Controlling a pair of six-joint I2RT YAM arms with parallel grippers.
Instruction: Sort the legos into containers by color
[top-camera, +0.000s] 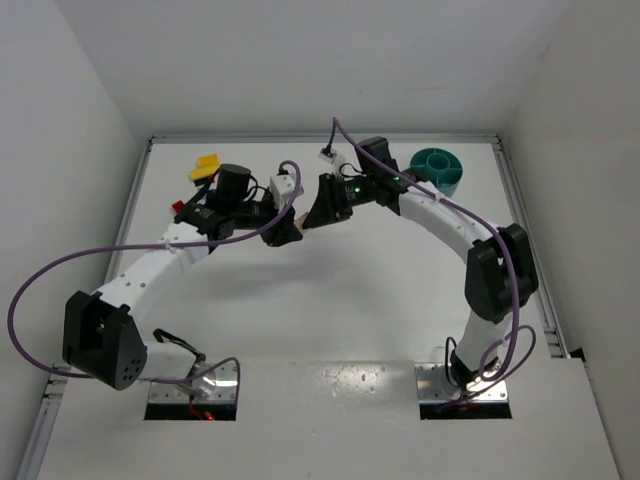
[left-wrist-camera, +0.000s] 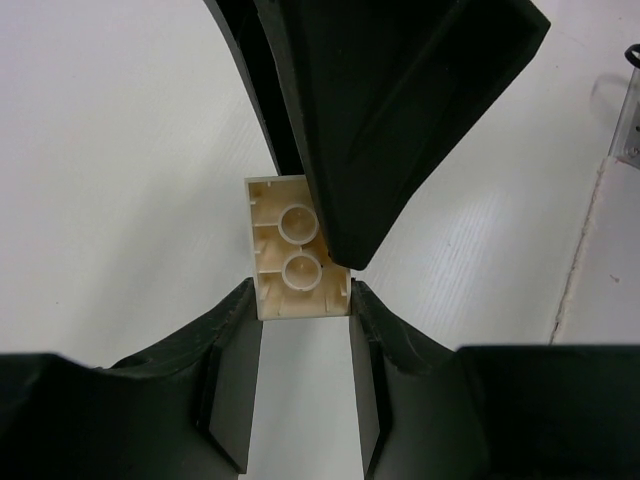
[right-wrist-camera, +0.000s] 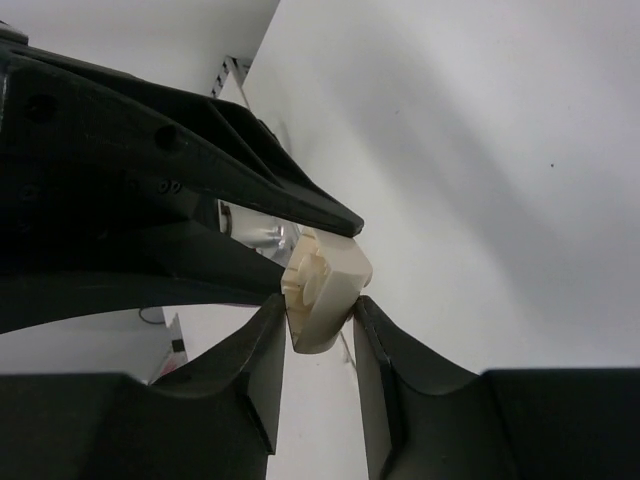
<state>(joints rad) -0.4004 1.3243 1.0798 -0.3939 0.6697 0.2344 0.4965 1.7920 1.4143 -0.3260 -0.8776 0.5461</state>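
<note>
Hiding half the cream brick (left-wrist-camera: 282, 250): the right gripper (right-wrist-camera: 320, 306).

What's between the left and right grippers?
A cream lego brick: left wrist view shows the left gripper pinching it, right wrist view shows the right gripper closing on it.

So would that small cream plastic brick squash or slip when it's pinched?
Probably stiff: the small cream plastic brick shows square edges between the left fingers. Likely light, since its underside is hollow. Its smooth walls look glossy, so it could slip.
</note>
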